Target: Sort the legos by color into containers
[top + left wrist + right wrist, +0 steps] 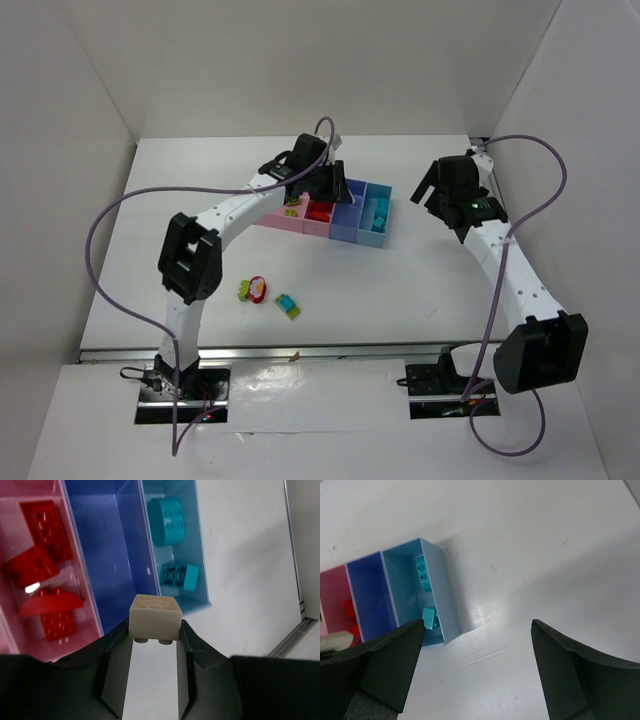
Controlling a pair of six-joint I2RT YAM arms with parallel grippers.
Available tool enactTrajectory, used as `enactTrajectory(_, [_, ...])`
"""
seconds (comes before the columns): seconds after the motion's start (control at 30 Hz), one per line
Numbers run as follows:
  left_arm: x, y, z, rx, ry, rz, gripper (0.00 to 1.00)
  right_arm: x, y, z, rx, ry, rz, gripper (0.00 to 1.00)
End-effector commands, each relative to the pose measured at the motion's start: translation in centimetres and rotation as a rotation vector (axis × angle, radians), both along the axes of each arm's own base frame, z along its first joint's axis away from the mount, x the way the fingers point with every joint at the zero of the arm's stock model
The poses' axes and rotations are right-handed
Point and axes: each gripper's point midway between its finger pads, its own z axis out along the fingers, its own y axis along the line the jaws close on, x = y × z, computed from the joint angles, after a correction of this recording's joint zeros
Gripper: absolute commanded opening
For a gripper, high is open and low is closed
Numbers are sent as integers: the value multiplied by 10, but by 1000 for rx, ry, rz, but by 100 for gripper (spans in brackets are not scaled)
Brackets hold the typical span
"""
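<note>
My left gripper [155, 632] is clenched on a cream brick [155, 616], pinched by its sides between the two dark fingers at the lower centre of the left wrist view, studs at its lower edge. The brick covers the near end of the blue bin [107, 545], which shows nothing inside it. To the left of that bin, the pink bin [10, 530] holds several red bricks [47, 522] lying at odd angles. To its right, the light blue bin [172, 555] holds teal bricks [167, 514], one rounded near the top of the frame and others bunched lower down. From above, my left arm reaches across to the blue bin in the row at the centre of the frame. My right gripper [477, 627] hangs released, fingers spread wide, over bare white table [420, 290] just right of the light blue bin. Two small clusters of loose bricks remain on the table at the lower centre left of the top view, one red and green [252, 290], one teal and green [288, 305], well apart from the bins.
</note>
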Motion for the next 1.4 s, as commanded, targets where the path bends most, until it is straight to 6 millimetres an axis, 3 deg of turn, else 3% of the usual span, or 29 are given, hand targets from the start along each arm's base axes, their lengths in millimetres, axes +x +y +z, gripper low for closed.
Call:
enactTrajectory(0.0, [22,-17,3,-26,-14,23,0,-13,-15,17,4,-39,-56,94])
enactTrajectory(0.17, [42,-21,-22,20,15,64,2,-20,-17,17,7,-18,-57,94])
enactTrajectory(0.33, [48,-26,-28,32,19,43,31,-22,-19,20,7,-24,-54,94])
enactTrajectory(0.37, [48,-26,-28,32,19,43,47,-22,-19,20,7,-24,-54,94])
enactTrajectory(0.4, [48,-26,-28,32,19,43,54,-22,-19,20,7,-24,-54,94])
enactTrajectory(0.5, [48,-26,-22,30,4,37,63,-18,-15,17,20,-21,-38,95])
enactTrajectory(0.57, [46,-25,-19,29,2,37,84,-17,-13,14,25,-11,-31,95])
enactTrajectory(0.6, [46,-24,-12,22,-8,37,88,-17,-13,14,25,-11,-31,95])
enactTrajectory(0.63, [45,-24,-4,19,-25,32,100,-17,-13,14,25,-11,-31,95])
enactTrajectory(0.73, [38,-24,22,2,-66,18,100,-16,-12,16,32,-19,-24,95])
enactTrajectory(0.8, [32,-12,35,31,-89,40,100,-16,-12,16,25,-17,-19,95])
enactTrajectory(0.9, [12,23,59,110,-154,124,100,-14,-6,12,30,-15,22,95])
enactTrajectory(0.93, [-1,40,39,165,-122,147,100,-12,-4,14,30,-26,40,95])
enactTrajectory(0.97, [-5,59,40,208,-131,214,100,-17,-1,6,36,-6,63,95])
enactTrajectory(1.0, [-17,74,68,192,-179,245,100,-16,8,4,37,-9,99,95])
enactTrajectory(1.03, [-33,92,45,248,-124,284,100,-14,16,7,29,-23,142,95])
enactTrajectory(1.07, [-41,106,44,254,-107,303,100,-16,30,2,40,-12,207,95])
enactTrajectory(1.1, [-51,124,56,239,-110,337,100,-20,51,-2,40,-6,290,94])
enactTrajectory(1.13, [-60,136,52,247,-83,356,100,-20,67,-5,38,1,349,94])
enactTrajectory(1.17, [-77,156,42,268,-31,388,100,-28,104,-11,33,18,495,94])
enactTrajectory(1.2, [-82,167,28,304,7,413,100,-35,123,-16,23,32,568,94])
enactTrajectory(1.23, [-92,178,34,298,9,444,100,-40,142,-19,12,36,631,94])
enactTrajectory(1.3, [-106,203,22,328,62,516,100,-55,178,-32,-20,75,770,94])
enactTrajectory(1.33, [-110,213,27,324,58,545,100,-76,204,-41,-40,106,856,94])
enactTrajectory(1.37, [-112,222,25,334,67,586,99,-83,218,-43,-58,111,901,94])
